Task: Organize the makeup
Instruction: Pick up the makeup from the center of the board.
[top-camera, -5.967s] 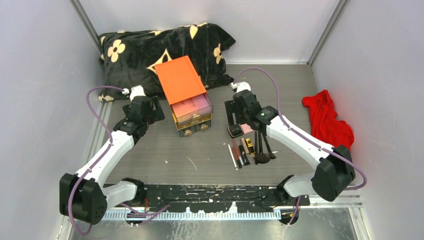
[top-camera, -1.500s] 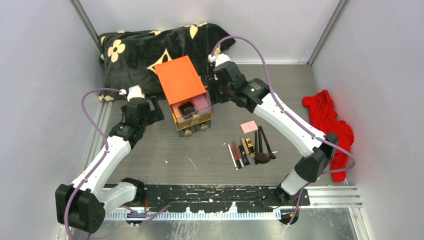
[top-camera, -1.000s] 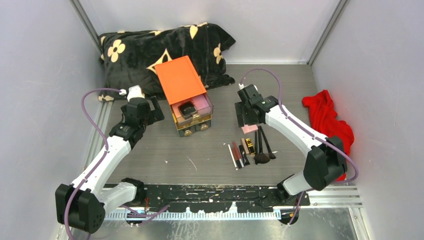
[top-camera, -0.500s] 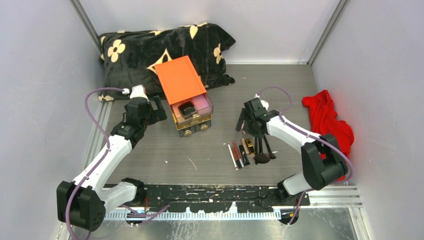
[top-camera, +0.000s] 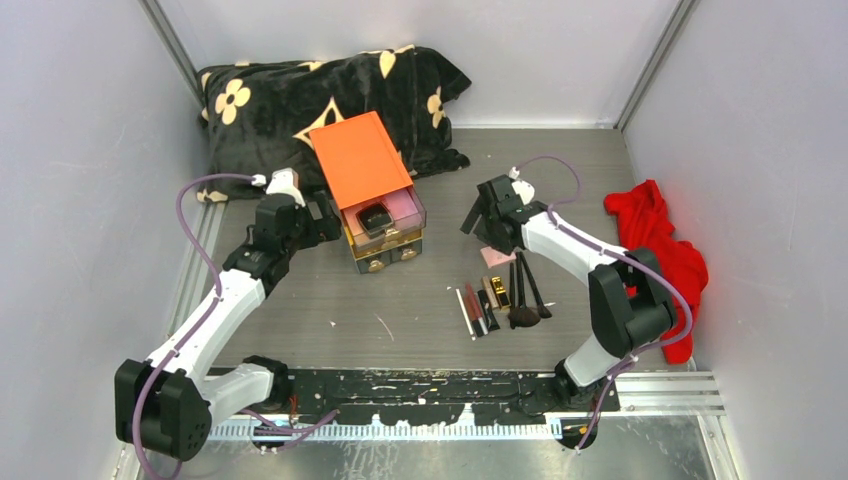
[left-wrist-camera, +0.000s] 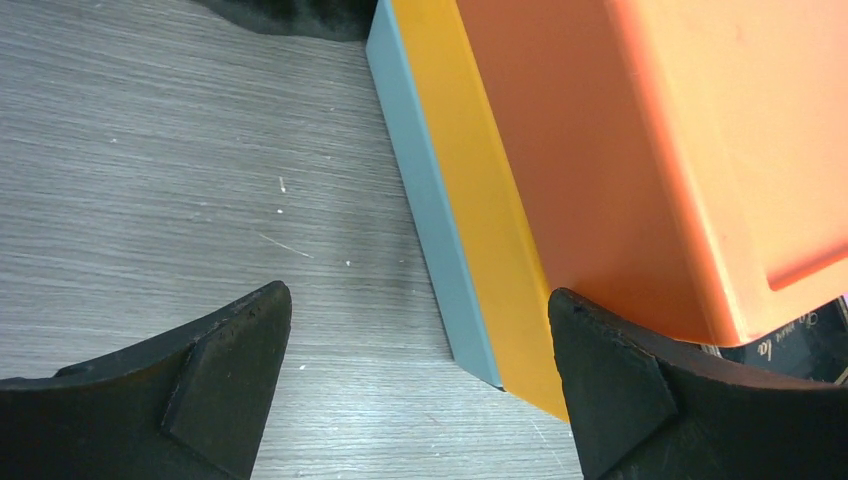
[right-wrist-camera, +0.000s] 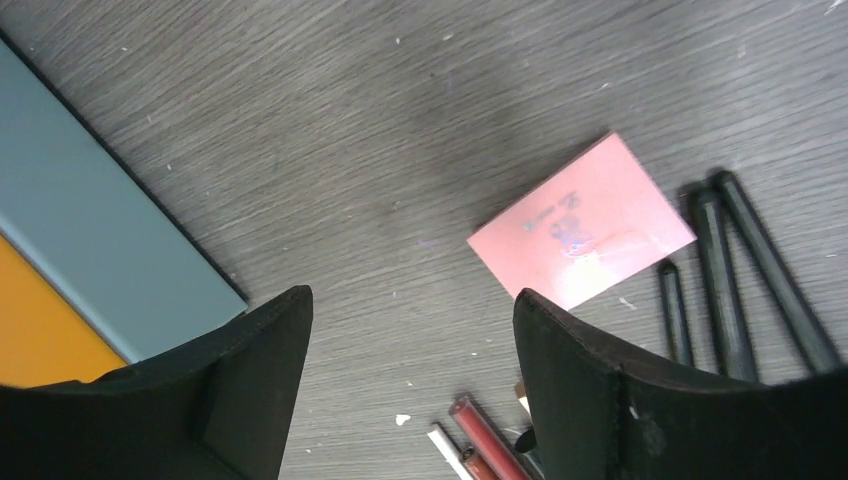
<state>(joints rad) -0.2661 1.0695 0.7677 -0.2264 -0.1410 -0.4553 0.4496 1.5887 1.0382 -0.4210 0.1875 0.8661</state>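
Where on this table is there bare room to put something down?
Free: the strip between the drawer box and the makeup row, and the far stretch between pillow and red cloth. Crowded: around pink palette, brushes and tubes, by the right gripper.

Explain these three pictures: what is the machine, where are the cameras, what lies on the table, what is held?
Two robot arms are bolted at the near edge of a grey table, each ending in a two-finger gripper. The wide picture comes from a fixed camera above and behind them; the other two from cameras on the wrists, with the black fingers in view. On it stands an orange-topped drawer box, its top drawer open with a small black case inside; behind it lies a black flowered pillow, at the right a red cloth. Loose makeup: a pink palette, black brushes, thin tubes. The left gripper is open beside the box, the right gripper open near the palette. Neither holds anything.
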